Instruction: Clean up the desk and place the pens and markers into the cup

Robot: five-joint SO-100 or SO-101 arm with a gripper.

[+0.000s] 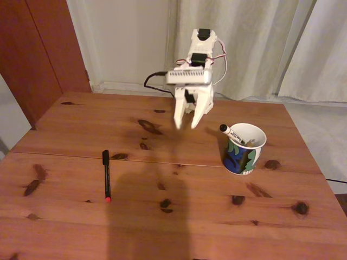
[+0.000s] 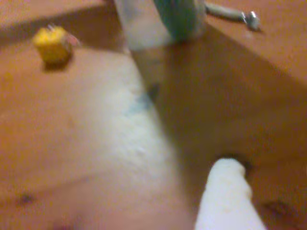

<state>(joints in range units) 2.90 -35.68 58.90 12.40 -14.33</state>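
White arm hunches over the knotty pine table (image 1: 81,227), claw (image 1: 185,125) pointing mostly forward, slightly parted and empty, before pale curtains (image 1: 255,43).

Blue-green-black patterned cup (image 1: 242,157); reddish-brown desk (image 1: 65,216)

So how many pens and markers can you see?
2. A black pen lies on the desk, left in the fixed view. A white marker stands in the cup. More may hide inside.
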